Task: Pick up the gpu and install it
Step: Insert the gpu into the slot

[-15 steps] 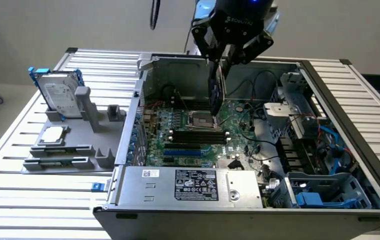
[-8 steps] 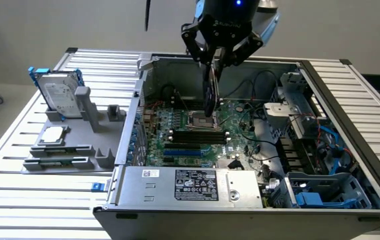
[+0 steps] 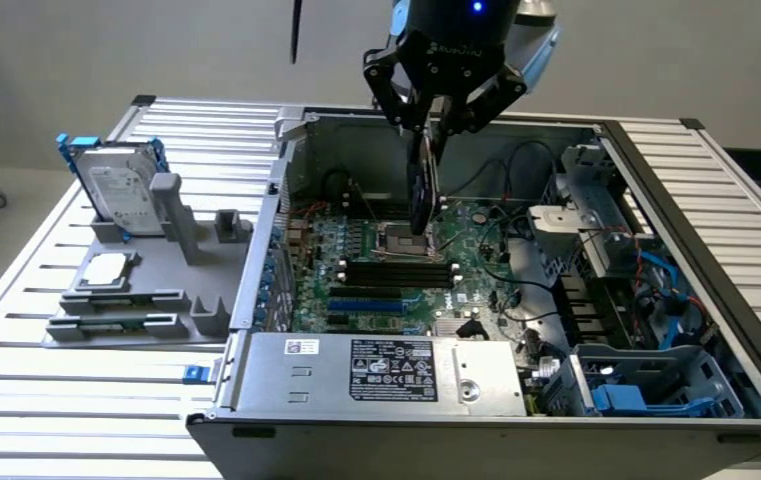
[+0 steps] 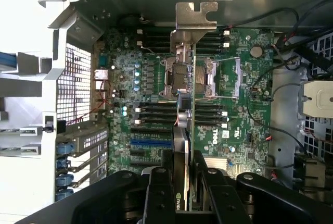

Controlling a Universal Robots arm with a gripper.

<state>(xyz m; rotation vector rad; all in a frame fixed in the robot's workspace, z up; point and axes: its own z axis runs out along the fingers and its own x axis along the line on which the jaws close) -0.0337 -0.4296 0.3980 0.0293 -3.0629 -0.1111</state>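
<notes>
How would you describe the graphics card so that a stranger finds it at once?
Find the open computer case. Above its green board the tool grips the graphics card. Unlike the black memory slots below, it hangs upright with a silver bracket.

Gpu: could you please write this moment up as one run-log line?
pincer: shut on gpu | gpu: held upright over motherboard | install: not seated

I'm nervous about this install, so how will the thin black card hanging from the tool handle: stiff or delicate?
The thin black expansion card with a silver end bracket hangs straight below the black tool, so it is probably stiff. Pinched at one edge, it may pivot if bumped. Being so thin, it likely tolerates side pushes poorly.
</notes>
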